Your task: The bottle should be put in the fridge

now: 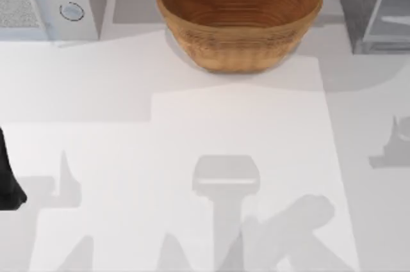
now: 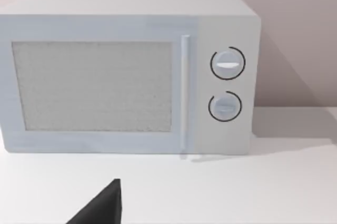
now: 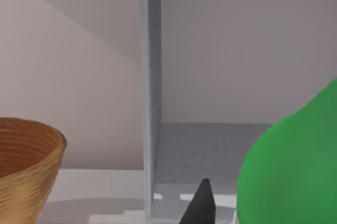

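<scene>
The green see-through plastic bottle [image 3: 295,166] sits right by the right gripper's dark finger [image 3: 200,205]; whether it is held I cannot tell. Past it stands the grey speckled fridge [image 3: 150,92], open. The brown woven basket [image 1: 239,16] sits beside it at the table's [image 1: 192,125] far edge. The light grey box with two round knobs [image 2: 126,71] fills the far left corner.

- A white counter [image 1: 192,157] is spreading across the whole top view, and soft grey shadows are lying over its near half.
- A light grey box with two round knobs and a mesh panel [image 1: 45,0] is standing at the counter's far left corner, its back toward the wall.
- A woven brown basket [image 1: 239,16] is sitting at the far middle.
- A plain pale pinkish wall [image 2: 284,34] is rising behind the counter, with a slanting shadow edge falling on it.
</scene>
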Motion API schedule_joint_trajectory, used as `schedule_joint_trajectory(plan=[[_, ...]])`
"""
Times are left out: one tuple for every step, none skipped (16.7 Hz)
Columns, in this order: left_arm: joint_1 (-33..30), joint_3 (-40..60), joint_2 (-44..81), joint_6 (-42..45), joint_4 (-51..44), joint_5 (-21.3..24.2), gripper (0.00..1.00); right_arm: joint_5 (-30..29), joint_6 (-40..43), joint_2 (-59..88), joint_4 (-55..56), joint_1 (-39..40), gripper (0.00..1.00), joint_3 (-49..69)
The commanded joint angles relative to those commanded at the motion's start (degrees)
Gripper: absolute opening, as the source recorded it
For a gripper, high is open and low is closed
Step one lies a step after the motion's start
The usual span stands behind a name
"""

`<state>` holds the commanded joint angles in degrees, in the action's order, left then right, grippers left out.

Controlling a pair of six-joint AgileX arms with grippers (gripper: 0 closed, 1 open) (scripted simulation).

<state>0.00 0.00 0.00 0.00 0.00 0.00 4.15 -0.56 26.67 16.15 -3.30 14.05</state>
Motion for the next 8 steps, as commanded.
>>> schedule_joint_trajectory(plan=[[0.0, 0.0, 0.0, 0.0, 0.0, 0.0, 1.0, 0.6, 0.0, 5.4, 2.9, -0.8, 0.01, 2.5], [0.0, 0.0, 0.0, 0.0, 0.0, 0.0, 1.0, 1.3, 0.0, 11.2, 6.0, -1.6, 0.01, 5.2], [0.0, 0.0, 0.0, 0.0, 0.0, 0.0, 1.0, 2.0, 0.0, 17.2, 9.1, -2.4, 0.01, 7.9], [0.0, 0.0, 0.0, 0.0, 0.0, 0.0, 1.0, 2.7, 0.0, 23.3, 12.3, -3.3, 0.01, 10.7], [0.0, 0.0, 0.0, 0.0, 0.0, 0.0, 1.0, 3.4, 0.0, 29.6, 15.5, -4.2, 0.01, 13.5], [0.0, 0.0, 0.0, 0.0, 0.0, 0.0, 1.0, 4.0, 0.0, 35.9, 18.7, -5.0, 0.01, 16.3], [0.0, 0.0, 0.0, 0.0, 0.0, 0.0, 1.0, 4.7, 0.0, 42.2, 21.9, -5.9, 0.01, 19.1], [0.0, 0.0, 0.0, 0.0, 0.0, 0.0, 1.0, 5.4, 0.0, 48.4, 25.1, -6.7, 0.01, 21.8]])
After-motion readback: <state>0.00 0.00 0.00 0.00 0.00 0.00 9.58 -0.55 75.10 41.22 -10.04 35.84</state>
